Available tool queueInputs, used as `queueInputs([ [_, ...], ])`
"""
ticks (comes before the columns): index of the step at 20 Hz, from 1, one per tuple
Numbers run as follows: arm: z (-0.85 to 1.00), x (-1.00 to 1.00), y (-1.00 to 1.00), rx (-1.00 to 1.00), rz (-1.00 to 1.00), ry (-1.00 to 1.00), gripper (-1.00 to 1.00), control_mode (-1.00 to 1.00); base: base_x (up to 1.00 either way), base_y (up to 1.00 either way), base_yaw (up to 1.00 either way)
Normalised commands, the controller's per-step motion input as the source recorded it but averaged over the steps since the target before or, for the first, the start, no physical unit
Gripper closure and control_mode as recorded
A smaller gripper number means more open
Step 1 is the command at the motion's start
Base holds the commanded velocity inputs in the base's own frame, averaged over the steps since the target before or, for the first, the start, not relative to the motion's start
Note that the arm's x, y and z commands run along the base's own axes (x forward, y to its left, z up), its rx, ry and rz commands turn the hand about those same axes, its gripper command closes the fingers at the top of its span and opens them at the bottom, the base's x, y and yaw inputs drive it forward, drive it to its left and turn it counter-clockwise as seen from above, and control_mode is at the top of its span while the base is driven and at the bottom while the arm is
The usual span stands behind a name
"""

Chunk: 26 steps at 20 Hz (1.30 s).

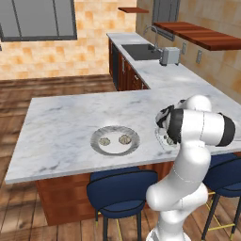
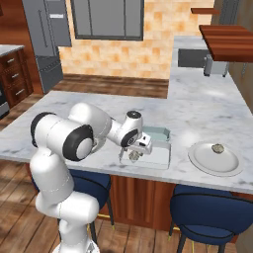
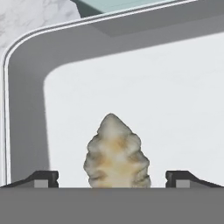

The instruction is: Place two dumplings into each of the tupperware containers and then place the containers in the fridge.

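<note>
Tool [image 3: 112, 177] spread wide, fingertips well clear on either side of a dumpling [image 3: 116, 153]; nothing gripped. The dumpling sits on the floor of the grey tub [image 3: 26, 100], between the fingertips. Blue-green tub [image 2: 159, 132] lies just behind it on the tabletop [image 1: 61, 122].

Progress, judged: early. One dumpling seen in the grey tub; blue-green tub's contents can't be made out. Plates hold three more dumplings [image 1: 124, 139]. Fridge [image 2: 42, 44] stands well apart; neither tub is in it.

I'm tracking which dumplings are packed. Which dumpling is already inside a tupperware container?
The dumpling between the open gripper's fingertips lies in the see-through grey container. The other three dumplings sit on the round plates.
</note>
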Motion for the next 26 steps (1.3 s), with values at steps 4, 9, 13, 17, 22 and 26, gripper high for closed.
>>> queueInputs([
  [4,0.34,-0.82,-0.6,0.0,0.0,-0.13,-1.0,-1.0,0.0,0.0,0.0],
  [9,0.6,-0.43,-0.66,0.0,-0.04,-0.07,-1.0,-1.0,0.0,0.0,0.0],
  [13,0.66,0.0,-0.63,0.0,-0.08,-0.01,-1.0,-1.0,0.0,0.0,0.0],
  [17,0.34,0.0,-0.76,0.0,-0.12,-0.01,-1.0,-1.0,0.0,0.0,0.0],
  [22,0.05,0.0,-0.73,0.0,-0.13,0.0,-1.0,-1.0,0.0,0.0,0.0],
  [26,0.0,0.0,-0.67,0.0,-0.12,0.0,-1.0,-1.0,0.0,0.0,0.0],
])
